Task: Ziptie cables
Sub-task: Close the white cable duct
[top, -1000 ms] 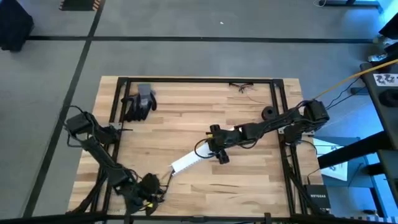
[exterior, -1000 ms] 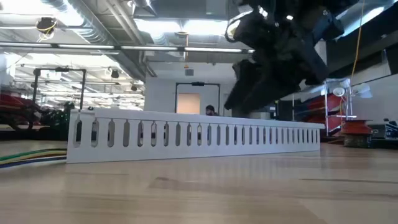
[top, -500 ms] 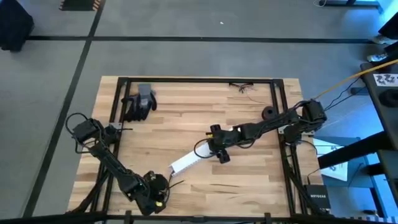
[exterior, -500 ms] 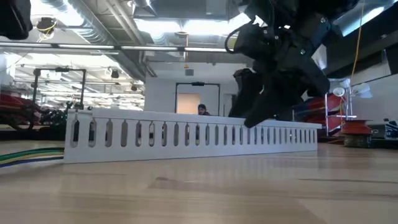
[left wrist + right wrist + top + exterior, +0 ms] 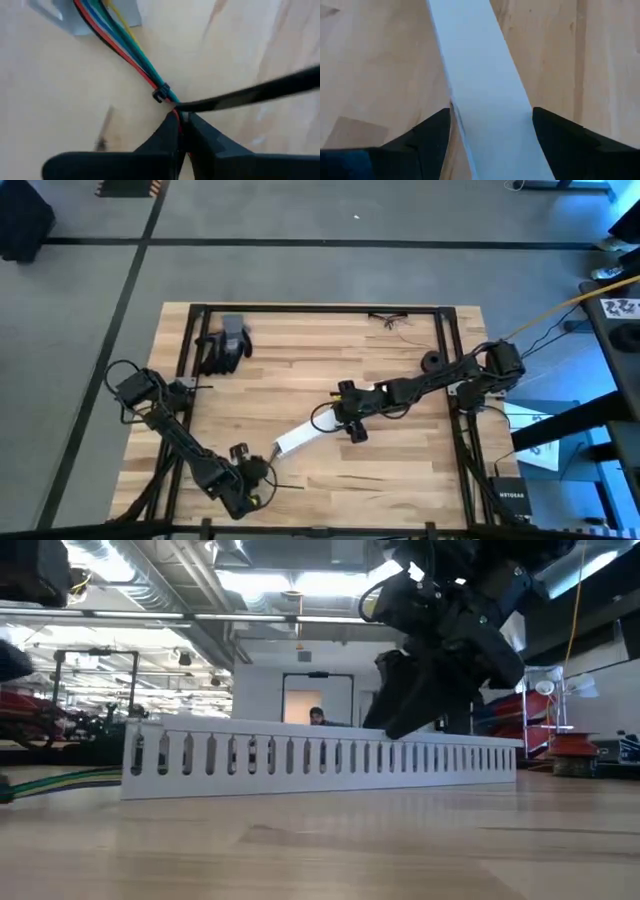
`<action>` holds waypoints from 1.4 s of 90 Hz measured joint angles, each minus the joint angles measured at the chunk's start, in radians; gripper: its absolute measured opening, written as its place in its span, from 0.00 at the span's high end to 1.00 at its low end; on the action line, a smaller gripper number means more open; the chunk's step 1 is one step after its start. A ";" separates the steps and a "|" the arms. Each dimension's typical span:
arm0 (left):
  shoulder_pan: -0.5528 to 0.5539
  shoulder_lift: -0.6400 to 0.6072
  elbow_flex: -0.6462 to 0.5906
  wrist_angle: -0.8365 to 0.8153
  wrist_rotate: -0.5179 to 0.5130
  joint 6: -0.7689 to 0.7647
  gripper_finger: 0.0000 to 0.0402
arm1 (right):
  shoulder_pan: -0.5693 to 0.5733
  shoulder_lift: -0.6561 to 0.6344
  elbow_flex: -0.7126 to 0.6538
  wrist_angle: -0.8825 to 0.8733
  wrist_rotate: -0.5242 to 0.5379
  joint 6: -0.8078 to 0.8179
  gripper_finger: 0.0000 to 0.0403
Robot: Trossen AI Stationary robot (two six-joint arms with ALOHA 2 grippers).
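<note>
The cinching step looks in hand: the left claw (image 5: 181,122) is pinched together on the cables (image 5: 117,42), just past a small black ziptie (image 5: 161,93) already round them, low on the wooden surface (image 5: 400,465). Next it must pull the tail snug. The right claw (image 5: 490,132), reached to mid-surface, straddles the white slotted duct (image 5: 480,90), its fingers against both sides.

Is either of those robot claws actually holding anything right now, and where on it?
The left gripper pinches the coloured cables at their end, just past the black zip tie. The right gripper straddles the white slotted strip; whether it grips is unclear.
</note>
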 joint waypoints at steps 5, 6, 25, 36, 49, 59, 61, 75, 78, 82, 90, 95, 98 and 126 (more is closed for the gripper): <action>0.010 0.001 0.011 -0.053 -0.010 0.037 0.95 | 0.000 0.000 0.000 0.000 -0.008 0.001 0.32; 0.012 0.001 0.015 -0.066 -0.013 0.042 0.95 | 0.000 0.000 0.000 0.001 -0.009 0.001 0.32; 0.059 0.004 0.038 -0.173 -0.069 0.209 0.95 | 0.000 0.016 0.001 0.018 -0.032 -0.001 0.32; 0.086 0.005 0.037 -0.172 -0.090 0.312 0.95 | 0.000 0.051 0.004 0.050 -0.020 -0.021 0.32; 0.110 0.005 0.036 -0.166 -0.107 0.402 0.95 | 0.001 0.072 0.008 0.079 0.041 -0.057 0.32; 0.110 0.005 0.036 -0.165 -0.115 0.420 0.95 | -0.001 0.060 0.036 0.037 0.066 -0.053 0.32; 0.109 0.005 0.036 -0.165 -0.115 0.420 0.95 | -0.001 0.059 0.044 0.033 0.069 -0.053 0.32; 0.104 0.005 0.036 -0.167 -0.120 0.398 0.95 | -0.004 0.055 0.141 -0.070 0.069 -0.054 0.32; 0.103 0.005 0.036 -0.167 -0.120 0.395 0.95 | -0.010 0.055 0.162 -0.118 0.068 -0.057 0.32; 0.100 0.005 0.036 -0.167 -0.121 0.392 0.95 | -0.020 0.056 0.184 -0.181 0.065 -0.063 0.32; 0.092 0.005 0.036 -0.167 -0.124 0.391 0.95 | -0.057 0.056 0.213 -0.257 0.043 -0.074 0.32; 0.091 0.005 0.036 -0.167 -0.124 0.384 0.95 | -0.084 0.056 0.210 -0.276 -0.004 -0.077 0.32; 0.091 0.005 0.036 -0.167 -0.124 0.381 0.95 | -0.099 0.060 0.202 -0.278 -0.031 -0.081 0.32; 0.090 0.004 0.034 -0.167 -0.119 0.373 0.95 | -0.116 0.127 0.170 -0.249 -0.199 -0.108 0.32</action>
